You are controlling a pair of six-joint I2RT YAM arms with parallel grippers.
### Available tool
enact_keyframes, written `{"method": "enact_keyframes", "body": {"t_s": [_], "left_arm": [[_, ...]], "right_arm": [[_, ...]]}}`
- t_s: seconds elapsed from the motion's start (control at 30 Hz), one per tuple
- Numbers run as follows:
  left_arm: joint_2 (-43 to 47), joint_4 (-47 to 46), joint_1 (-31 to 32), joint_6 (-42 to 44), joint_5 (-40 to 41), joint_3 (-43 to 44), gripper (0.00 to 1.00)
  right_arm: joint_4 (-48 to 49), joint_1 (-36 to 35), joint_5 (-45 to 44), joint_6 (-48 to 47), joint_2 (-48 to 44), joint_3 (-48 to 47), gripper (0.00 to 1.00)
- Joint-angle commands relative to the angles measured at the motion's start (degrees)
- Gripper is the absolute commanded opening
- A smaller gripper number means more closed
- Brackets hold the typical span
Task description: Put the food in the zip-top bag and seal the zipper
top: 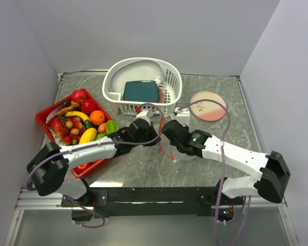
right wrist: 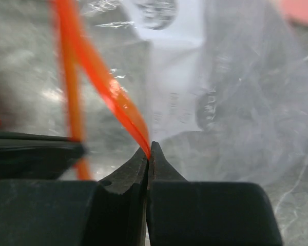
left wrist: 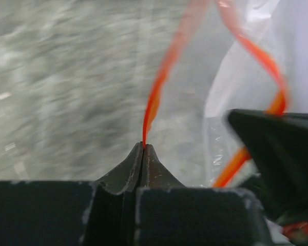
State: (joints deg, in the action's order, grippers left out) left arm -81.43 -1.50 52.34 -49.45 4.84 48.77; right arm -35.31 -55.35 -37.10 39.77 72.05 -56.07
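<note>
Zipper (left wrist: pixel 153 102) is stretching straight ahead from the left gripper (left wrist: pixel 143 147), which is pinching it. The right gripper (right wrist: pixel 149 147) is pinching another stretch, clear bag film lying beyond.

The bag (top: pixel 180 154), clear and floppy, sat crumpled over the middle of the counter (top: pixel 143 169), at 3 o'clock from the food. Its zipper (left wrist: pixel 161 77), a thin orange-red strip, was unsealed, its two strands bowed apart in a loop. One strand was pinched in the closed left gripper (left wrist: pixel 144 147), the other in the closed right gripper (right wrist: pixel 149 148), with wrinkled film sagging behind. The food (top: pixel 77 123) lay heaped in the red tray (top: pixel 40 117) at 9 o'clock: two red apples (top: pixel 78 96) at its 12 o'clock end, a banana (top: pixel 77 115), an orange (top: pixel 97 117), a yellow lemon (top: pixel 88 135), red grapes (top: pixel 69 131) and a green piece (top: pixel 112 126) at its 3 o'clock rim.
</note>
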Motion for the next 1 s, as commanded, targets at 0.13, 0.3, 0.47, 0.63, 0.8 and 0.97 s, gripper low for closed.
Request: {"method": "enact_keyframes", "body": {"t_s": [0.13,0.3,0.47,0.63,0.8,0.97], "left_arm": [[-0.04,7.73,-2.77,-2.93,9.75,-4.92,0.01],[-0.32,6.51,-2.68,-1.79,8.52,-3.25,0.01],[2.41,2.47,-2.59,-0.47,5.18,-2.46,0.12],[6.54,4.83,-2.59,-0.82,4.91,-0.88,0.41],[12.07,14.13,-2.68,-3.1,11.05,0.97,0.62],[16.29,30.83,-4.43,-8.01,24.76,3.26,0.75]], "right_arm": [[10.35,5.52,6.52,-3.2,-5.07,2.9,0.0],[9.29,5.52,7.74,-4.08,-7.27,1.49,0.0],[10.79,5.43,11.52,-4.88,-6.05,1.94,0.0],[11.93,5.43,13.99,-5.4,-3.85,1.06,0.0],[12.54,5.43,14.78,-5.4,-3.14,0.53,0.0],[12.72,5.43,15.57,-5.49,-2.79,0.18,0.0]]}}
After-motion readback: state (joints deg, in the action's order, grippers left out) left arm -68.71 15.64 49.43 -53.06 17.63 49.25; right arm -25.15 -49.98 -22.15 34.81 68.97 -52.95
